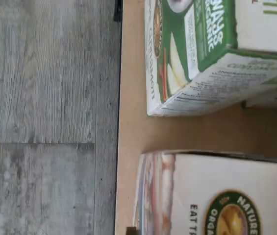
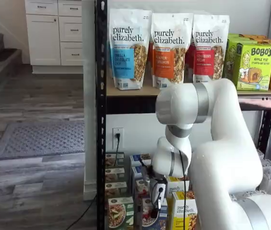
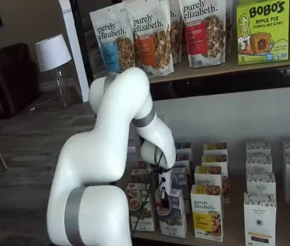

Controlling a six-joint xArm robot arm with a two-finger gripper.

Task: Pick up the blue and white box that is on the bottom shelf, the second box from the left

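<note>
The blue and white box (image 2: 149, 216) stands at the front of the bottom shelf (image 3: 221, 241), between a green-and-white carton (image 2: 120, 212) and a yellow "purely elizabeth" carton (image 2: 185, 215). It also shows in a shelf view (image 3: 174, 218). In the wrist view its white top with a round green logo (image 1: 212, 196) lies close beneath the camera, beside the green-and-white carton (image 1: 197, 54). My gripper (image 2: 157, 201) is down at the top of the blue and white box, and its black fingers show only side-on. It also shows in a shelf view (image 3: 163, 196). I see no box in the fingers.
More rows of small cartons (image 3: 260, 179) fill the bottom shelf behind and to the right. Granola bags (image 2: 169, 48) stand on the tan board level above. The black rack post (image 2: 100, 115) is at the left. The grey wood floor (image 1: 45, 117) lies beyond the shelf's edge.
</note>
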